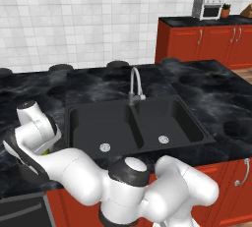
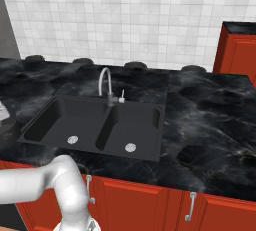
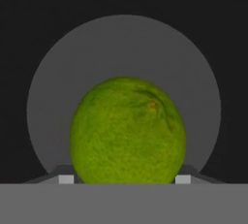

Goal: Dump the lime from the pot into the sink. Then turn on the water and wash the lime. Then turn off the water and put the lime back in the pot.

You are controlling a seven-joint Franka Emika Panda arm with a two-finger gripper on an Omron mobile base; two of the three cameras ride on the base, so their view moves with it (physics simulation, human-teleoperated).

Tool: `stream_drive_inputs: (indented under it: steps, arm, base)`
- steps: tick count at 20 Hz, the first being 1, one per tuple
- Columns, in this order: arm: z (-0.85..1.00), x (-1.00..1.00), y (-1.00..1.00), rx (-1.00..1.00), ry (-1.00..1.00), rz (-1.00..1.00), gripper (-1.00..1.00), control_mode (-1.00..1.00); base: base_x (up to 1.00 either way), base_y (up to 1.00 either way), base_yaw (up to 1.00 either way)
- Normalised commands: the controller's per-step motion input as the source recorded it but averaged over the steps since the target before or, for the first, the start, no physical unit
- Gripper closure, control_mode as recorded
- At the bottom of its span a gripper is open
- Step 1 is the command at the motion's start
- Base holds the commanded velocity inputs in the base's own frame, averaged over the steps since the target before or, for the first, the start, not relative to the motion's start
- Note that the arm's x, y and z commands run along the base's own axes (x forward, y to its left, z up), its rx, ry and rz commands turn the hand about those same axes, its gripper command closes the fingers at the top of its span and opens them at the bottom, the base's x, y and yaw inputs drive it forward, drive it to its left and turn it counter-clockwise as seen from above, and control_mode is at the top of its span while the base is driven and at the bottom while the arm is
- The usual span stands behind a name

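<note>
KITCHEN COUNTER: On the black marble counter (image 1: 216,98) beside the double-basin sink (image 1: 74,118), whose basins lie dry under the grey gooseneck faucet (image 1: 134,81), my arm bends down to the left of the sink, where a sliver of yellow-green shows under my wrist. Seen from my hand, the dark pot (image 3: 124,43) opens directly below, its grey floor ringed by black wall, and the lime (image 3: 128,131) sits above that floor, squarely between my fingers. My gripper (image 3: 124,180) is closed on the lime, with the two pale fingertips (image 3: 66,179) pressing against its flanks low on the fruit. The main risk, as I judge it, is the hold itself: the lime is round and smooth-skinned, and tips that bite below or off its widest line could squeeze it out, sending it rolling around the pot or, once over the rim, across the counter and away from the sink. A second risk is the pot wall: a lift that drifts sideways could knock my fingers or the fruit against the rim and shove or tip the pot. A smaller one is the faucet, which stands between the basins and could be clipped on a low swing. I cannot tell how firm the pinch is, so a slow, straight rise seems wise.
</note>
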Motion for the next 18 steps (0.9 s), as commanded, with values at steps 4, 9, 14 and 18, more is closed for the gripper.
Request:
stream_drive_inputs:
  steps: [4, 9, 14, 18]
  arm:
    - [-0.01, 0.12, 0.00, 0.00, 0.00, 0.00, 1.00, -1.00]
    - [-0.05, 0.07, 0.00, 0.00, 0.00, 0.00, -1.00, -1.00]
    - [0.00, 0.00, -0.05, 0.00, 0.00, 0.00, -1.00, -1.00]
    - [0.00, 0.00, -0.02, 0.00, 0.00, 0.00, -1.00, -1.00]
  base:
    - [0.00, 0.00, 0.00]
    - [0.00, 0.00, 0.00]
    - [0.00, 0.00, 0.00]
    - [0.00, 0.00, 0.00]
